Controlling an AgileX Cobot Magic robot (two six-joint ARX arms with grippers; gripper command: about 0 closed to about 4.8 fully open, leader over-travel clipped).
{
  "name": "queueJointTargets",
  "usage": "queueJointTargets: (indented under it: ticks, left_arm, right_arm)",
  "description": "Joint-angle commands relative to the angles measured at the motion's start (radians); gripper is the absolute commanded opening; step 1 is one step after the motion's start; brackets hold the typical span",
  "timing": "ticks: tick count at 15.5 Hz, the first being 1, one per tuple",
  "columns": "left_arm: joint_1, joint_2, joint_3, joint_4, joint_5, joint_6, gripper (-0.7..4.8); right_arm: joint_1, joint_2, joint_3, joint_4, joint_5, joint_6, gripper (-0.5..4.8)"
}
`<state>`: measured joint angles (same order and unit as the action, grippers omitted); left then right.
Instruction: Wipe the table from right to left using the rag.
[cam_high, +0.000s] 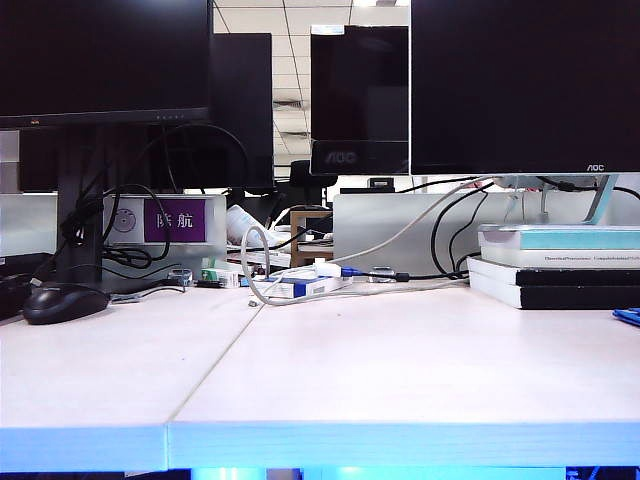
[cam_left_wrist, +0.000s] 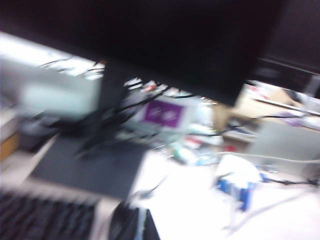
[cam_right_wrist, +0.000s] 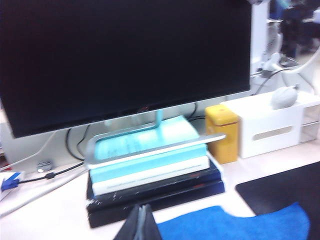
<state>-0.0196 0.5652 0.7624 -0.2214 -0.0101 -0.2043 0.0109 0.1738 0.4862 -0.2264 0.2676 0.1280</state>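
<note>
Two hands, each seen only from its own wrist. Right hand (cam_right_wrist: 141, 222) pressed together, empty, well above the blue rag (cam_right_wrist: 235, 224), which lies flat on the pale counter (cam_high: 400, 370) before a stack of books (cam_right_wrist: 150, 175). Left hand (cam_left_wrist: 134, 226) blurred near a black mouse (cam_high: 65, 302); it is shut, empty.

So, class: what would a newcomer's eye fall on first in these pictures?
The dark monitors looming along the back of the pale table. Next, the bright blue rag on the right side, before the stacked books, with the shut right gripper well above it. The left gripper shows only as a blur.
</note>
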Motion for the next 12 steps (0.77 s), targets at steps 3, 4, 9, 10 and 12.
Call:
queueJointTargets:
  ticks: [3, 4, 9, 10, 12]
  left_arm:
    - [-0.001, 0.256, 0.389, -0.226, 0.279, 0.039, -0.05]
    - [-0.001, 0.309, 0.472, -0.274, 0.355, 0.039, -0.05]
    - [-0.044, 0.449, 0.747, -0.365, 0.611, 0.04, -0.05]
    - [-0.076, 0.463, 0.779, -0.389, 0.628, 0.056, -0.05]
    - [-0.161, 0.494, 0.827, -0.458, 0.642, 0.115, -0.05]
  right_arm:
    - [0.001, 0.282, 0.239, 0.013, 0.003, 0.003, -0.02]
    - [0.001, 0.345, 0.292, 0.013, 0.001, 0.003, -0.01]
    - [0.001, 0.668, 0.64, -0.143, 0.003, -0.005, -0.02]
    - [0.001, 0.722, 0.703, -0.203, 0.003, -0.005, -0.02]
    - [0.001, 0.817, 0.8, -0.302, 0.002, -0.005, -0.01]
